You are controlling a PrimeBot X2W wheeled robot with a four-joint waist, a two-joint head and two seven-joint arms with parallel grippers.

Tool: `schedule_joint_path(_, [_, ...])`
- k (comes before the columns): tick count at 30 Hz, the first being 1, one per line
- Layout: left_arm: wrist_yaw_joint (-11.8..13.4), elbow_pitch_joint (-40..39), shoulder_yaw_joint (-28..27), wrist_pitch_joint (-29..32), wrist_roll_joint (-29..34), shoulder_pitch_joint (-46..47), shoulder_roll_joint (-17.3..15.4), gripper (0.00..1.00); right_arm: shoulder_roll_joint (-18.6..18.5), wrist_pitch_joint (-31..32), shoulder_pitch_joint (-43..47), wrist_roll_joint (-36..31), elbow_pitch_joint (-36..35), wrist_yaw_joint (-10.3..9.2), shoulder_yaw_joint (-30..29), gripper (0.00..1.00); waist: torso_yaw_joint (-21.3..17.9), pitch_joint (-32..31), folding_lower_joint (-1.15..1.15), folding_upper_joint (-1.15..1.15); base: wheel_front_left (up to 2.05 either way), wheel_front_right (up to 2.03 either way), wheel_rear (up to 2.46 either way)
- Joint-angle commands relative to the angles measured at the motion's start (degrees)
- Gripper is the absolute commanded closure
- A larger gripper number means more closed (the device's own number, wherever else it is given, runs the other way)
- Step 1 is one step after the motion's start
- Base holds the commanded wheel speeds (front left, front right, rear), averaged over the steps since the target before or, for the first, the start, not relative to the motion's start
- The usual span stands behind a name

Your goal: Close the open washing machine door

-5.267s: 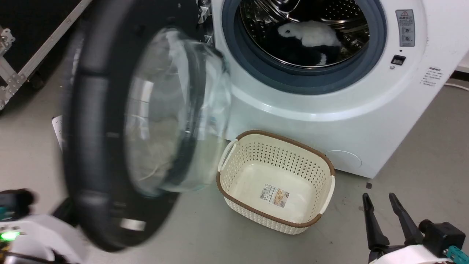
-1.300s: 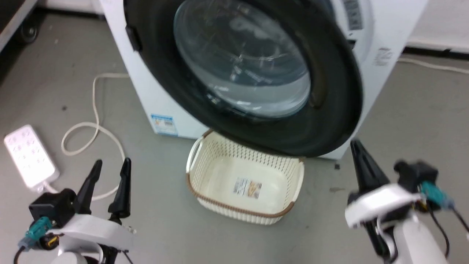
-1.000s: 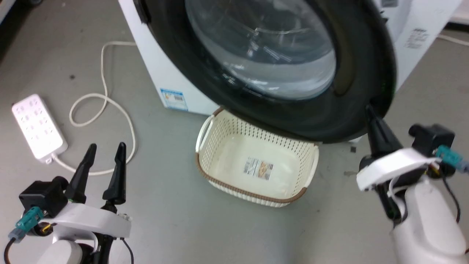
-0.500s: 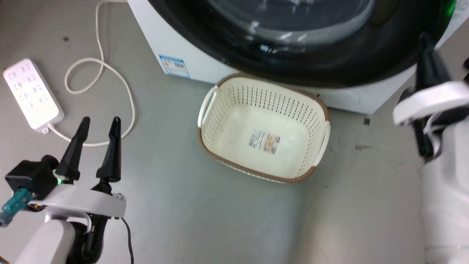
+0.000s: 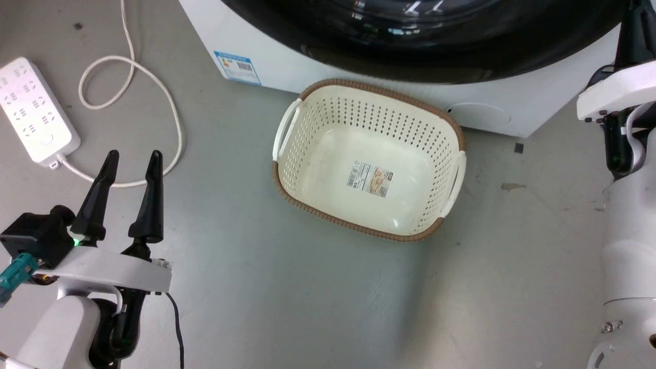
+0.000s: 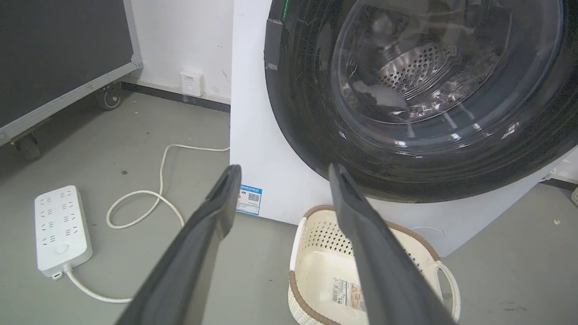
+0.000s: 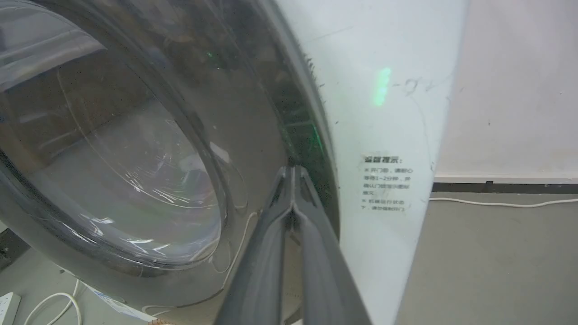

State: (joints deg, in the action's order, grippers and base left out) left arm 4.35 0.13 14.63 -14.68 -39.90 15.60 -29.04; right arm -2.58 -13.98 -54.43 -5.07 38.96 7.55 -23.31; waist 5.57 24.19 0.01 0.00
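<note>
The washing machine door lies flat against the front of the white washing machine, its black rim covering the opening; whether it is latched I cannot tell. The right gripper, fingers pinched together on nothing, sets its tips against the door's rim at the right side of the machine's front. The left gripper hangs spread and empty well out from the machine's left front corner, with a cream basket on the floor just before the machine and a white power strip off its left side.
</note>
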Motion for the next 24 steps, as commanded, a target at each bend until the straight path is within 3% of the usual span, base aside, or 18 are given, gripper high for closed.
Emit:
schedule_joint_path(1, [-0.3, 0.2, -0.2, -0.3, 0.5, 0.8, 0.3, 0.0, -0.3, -0.5, -1.2, 0.0, 0.0, -0.06, 0.2, 1.0, -0.4, -0.8, -0.01, 0.0, 0.0, 0.0, 0.0])
schedule_joint_path(7, [-0.2, 1.8, -0.8, -0.3, 1.4, -0.9, 1.4, 0.0, -0.3, -1.0, 4.9, 4.3, -6.9, -0.06, 4.2, 1.0, -2.7, -7.2, -0.01, 0.0, 0.0, 0.0, 0.0])
schedule_joint_path(13, [0.8, 2.3, -0.7, -0.3, 2.7, -4.3, 2.7, 0.0, -0.3, -1.0, 19.5, 8.9, -17.8, -0.06, 8.2, 1.0, -6.2, -14.7, -0.01, 0.0, 0.0, 0.0, 0.0])
schedule_joint_path(24, [3.7, 1.7, 0.0, 0.5, 3.6, -10.1, 3.0, 0.0, -0.3, 0.6, 44.1, 12.7, -28.8, -0.06, 15.5, 1.0, -10.2, -22.9, -0.01, 0.0, 0.0, 0.0, 0.0])
